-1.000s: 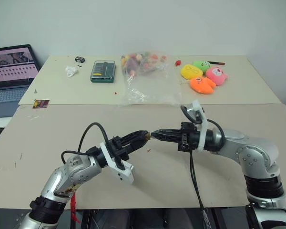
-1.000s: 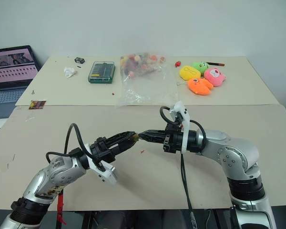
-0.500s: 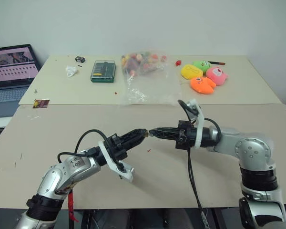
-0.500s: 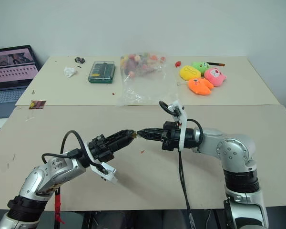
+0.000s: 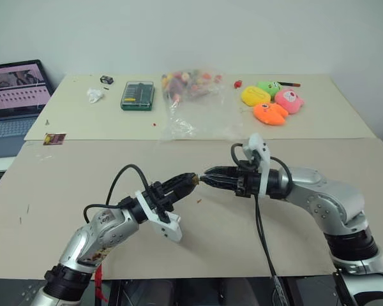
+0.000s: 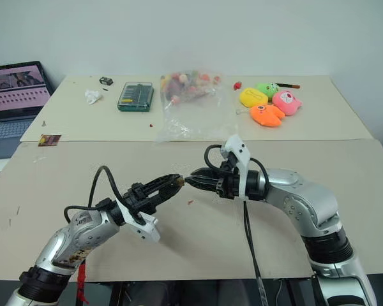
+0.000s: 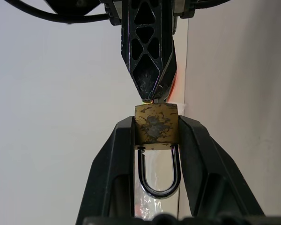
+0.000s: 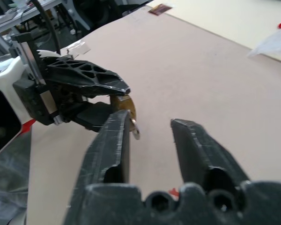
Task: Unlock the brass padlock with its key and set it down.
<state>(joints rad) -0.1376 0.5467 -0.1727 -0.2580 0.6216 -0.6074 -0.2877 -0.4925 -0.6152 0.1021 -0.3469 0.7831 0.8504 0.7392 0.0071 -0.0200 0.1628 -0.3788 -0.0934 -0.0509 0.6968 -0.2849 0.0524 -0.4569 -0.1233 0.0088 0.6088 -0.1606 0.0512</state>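
Right wrist view: right gripper (image 8: pixel 150 133) jaws parted, key (image 8: pixel 135 129) sticking from brass padlock (image 7: pixel 155 129), which left gripper (image 7: pixel 155 136) clamps above bench. Risk: key slips out, unheld.

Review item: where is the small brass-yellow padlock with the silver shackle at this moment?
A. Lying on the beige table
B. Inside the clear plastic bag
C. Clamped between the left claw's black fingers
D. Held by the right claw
C: the left wrist view shows the small brass-yellow padlock pinched between the left claw's black fingers, with the right claw standing open just beside it.
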